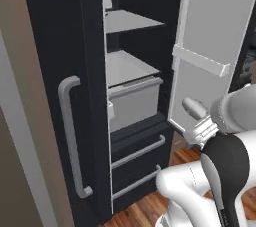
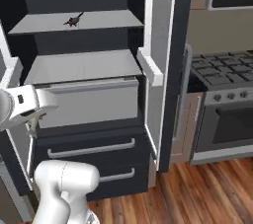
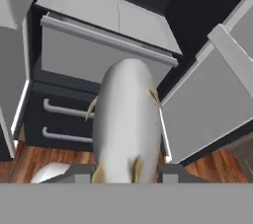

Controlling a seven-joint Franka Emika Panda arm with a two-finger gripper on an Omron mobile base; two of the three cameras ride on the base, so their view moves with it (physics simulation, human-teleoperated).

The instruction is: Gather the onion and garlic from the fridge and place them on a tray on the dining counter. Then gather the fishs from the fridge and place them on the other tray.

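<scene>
The two-finger gripper [image 3: 126, 171] is clamped narrow on a slender silver-grey fish with yellowish fins [image 3: 127, 122], which hangs in the air before the open tall black double-door fridge [image 2: 168, 70], in front of its pale grey drawer bin [image 3: 94, 57]. In the right base view a second small dark fish [image 2: 73, 20] lies on the upper pale grey shelf [image 2: 104, 20], near its middle

Silver-grey fish [image 3: 127, 119], seemingly tool-held [image 3: 127, 172]
</scene>
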